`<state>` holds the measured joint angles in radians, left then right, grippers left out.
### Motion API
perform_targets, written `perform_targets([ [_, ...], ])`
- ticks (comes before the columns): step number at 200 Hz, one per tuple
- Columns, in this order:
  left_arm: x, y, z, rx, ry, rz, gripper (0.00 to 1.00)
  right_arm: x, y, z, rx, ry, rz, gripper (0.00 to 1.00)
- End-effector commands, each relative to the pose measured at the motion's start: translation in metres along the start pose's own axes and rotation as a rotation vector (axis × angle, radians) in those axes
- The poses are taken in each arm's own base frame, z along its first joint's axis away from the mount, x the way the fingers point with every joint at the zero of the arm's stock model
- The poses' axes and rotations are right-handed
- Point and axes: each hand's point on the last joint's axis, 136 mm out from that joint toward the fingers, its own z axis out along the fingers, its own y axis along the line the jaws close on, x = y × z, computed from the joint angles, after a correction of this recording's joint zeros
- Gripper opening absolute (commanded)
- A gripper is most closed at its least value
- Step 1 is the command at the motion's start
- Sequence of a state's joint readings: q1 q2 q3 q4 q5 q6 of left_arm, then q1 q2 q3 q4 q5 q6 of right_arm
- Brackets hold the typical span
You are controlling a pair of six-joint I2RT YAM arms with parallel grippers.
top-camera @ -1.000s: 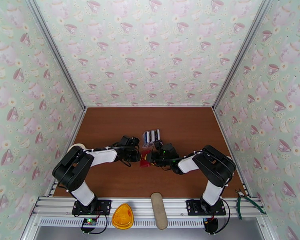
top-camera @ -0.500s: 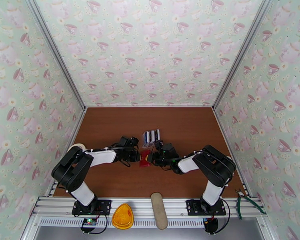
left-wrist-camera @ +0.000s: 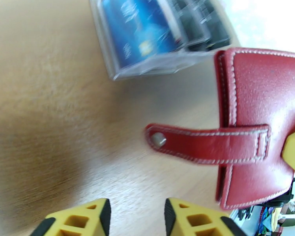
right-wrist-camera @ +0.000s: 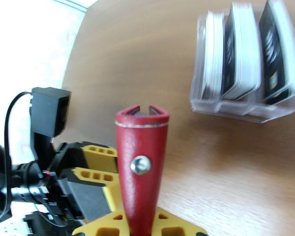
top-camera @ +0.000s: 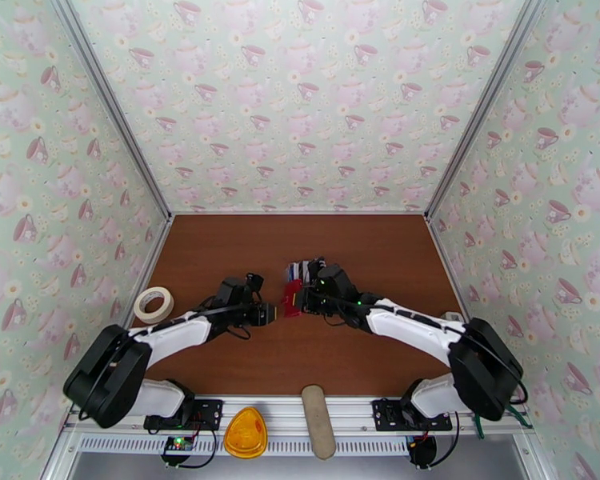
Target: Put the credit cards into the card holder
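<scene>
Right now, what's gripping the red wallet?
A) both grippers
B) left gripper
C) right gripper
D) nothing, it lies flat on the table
C: in the right wrist view the red wallet stands on edge, clamped between the right gripper fingers. In the left wrist view the left gripper is open and empty, short of the wallet's snap strap.

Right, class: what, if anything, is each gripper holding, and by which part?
The right gripper clamps the red wallet by one edge, away from the tip of its loose strap. The left gripper is open, holding nothing.
</scene>
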<state>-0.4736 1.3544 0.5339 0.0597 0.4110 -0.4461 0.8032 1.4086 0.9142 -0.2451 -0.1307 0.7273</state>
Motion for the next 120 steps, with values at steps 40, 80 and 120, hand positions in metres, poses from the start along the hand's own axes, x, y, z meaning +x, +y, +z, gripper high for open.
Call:
perform_targets([
  [40,-0.008,0.004,-0.009,-0.005,-0.056,-0.016,0.50,0.002,-0.049,-0.064,0.549,-0.004,-0.239,0.00],
  [80,-0.009,0.008,-0.011,-0.016,-0.064,-0.025,0.51,0.003,-0.054,-0.062,0.727,0.007,-0.337,0.00],
  [120,-0.006,0.022,-0.009,-0.061,-0.057,-0.056,0.50,0.005,-0.055,-0.053,1.019,0.017,-0.523,0.00],
])
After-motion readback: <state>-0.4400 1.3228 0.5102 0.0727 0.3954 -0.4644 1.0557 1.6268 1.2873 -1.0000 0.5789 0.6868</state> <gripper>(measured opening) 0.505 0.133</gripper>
